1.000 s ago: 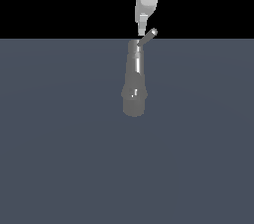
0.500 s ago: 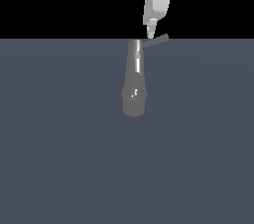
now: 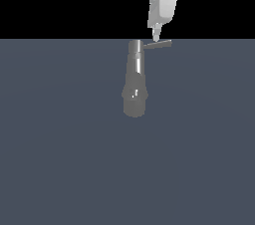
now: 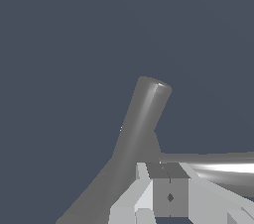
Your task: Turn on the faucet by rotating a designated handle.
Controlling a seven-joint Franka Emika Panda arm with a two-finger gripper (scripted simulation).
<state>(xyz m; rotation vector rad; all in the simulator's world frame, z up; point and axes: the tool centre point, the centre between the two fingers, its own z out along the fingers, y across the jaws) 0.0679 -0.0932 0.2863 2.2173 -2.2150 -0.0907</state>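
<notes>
On the flat slate-grey bench (image 3: 60, 159), the faucet (image 3: 135, 82) is the landmark: a glossy grey metal column that in the exterior view runs from a narrow end at the bench's far edge to a rounded, wider end nearer the camera. It lies about midway across the bench.

From the faucet's narrow end the handle (image 3: 158, 44), a thin straight grey rod, juts out toward the exterior view's right, nearly level, with its outer tip slightly raised.

Above the handle, further toward that same right side of the faucet, the white gripper (image 3: 156, 35) hangs down from the dark background. Its fingers (image 3: 156, 33) look drawn close together into one narrow point, and nothing is held between them. That point sits just over the handle, about midway along the rod; whether it touches the rod cannot be told from this view.

In the wrist view the handle (image 4: 141, 124) rises as a slanted grey column. The faucet's body stretches away from it as a bright reflective bar. The fingers (image 4: 149, 196) appear as pale blocks close against that bar, their tips closed together in frame, though contact stays uncertain there too.
</notes>
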